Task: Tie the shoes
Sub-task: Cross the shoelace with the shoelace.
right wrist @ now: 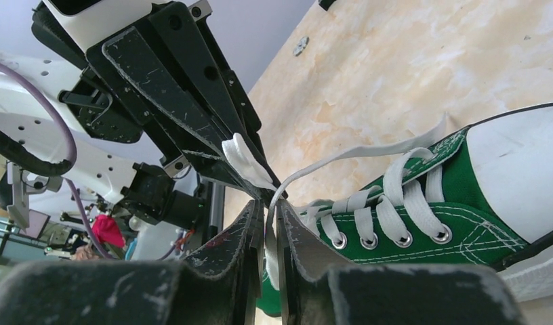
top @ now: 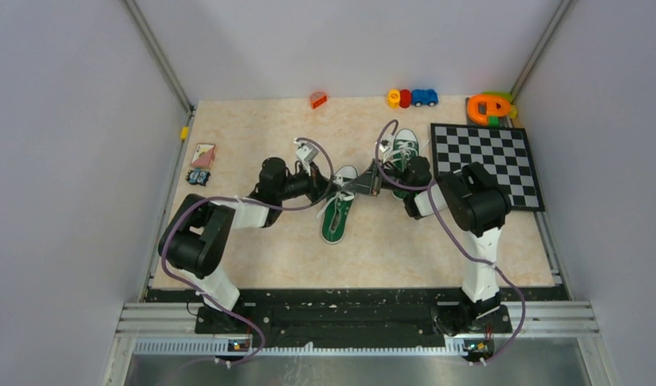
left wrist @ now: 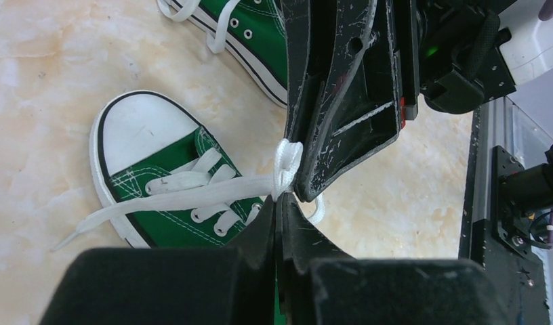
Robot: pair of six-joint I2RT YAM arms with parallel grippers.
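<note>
Two dark green sneakers with white toe caps and white laces lie on the table. The near shoe (top: 338, 211) lies between my grippers, and the far shoe (top: 404, 153) lies behind my right arm. My left gripper (top: 331, 190) is shut on a white lace (left wrist: 192, 193) of the near shoe (left wrist: 158, 183); its tips (left wrist: 280, 200) pinch the lace beside a small knot-like loop (left wrist: 287, 162). My right gripper (top: 362, 187) meets it tip to tip and is shut on a lace strand (right wrist: 341, 159) of the same shoe (right wrist: 457, 203), gripping at its tips (right wrist: 269, 206).
A checkerboard (top: 485, 165) lies at the right. Small toys stand along the back edge: an orange block (top: 317, 100), toy cars (top: 411, 98) and an orange and green piece (top: 489, 107). A card (top: 202, 154) lies at the left.
</note>
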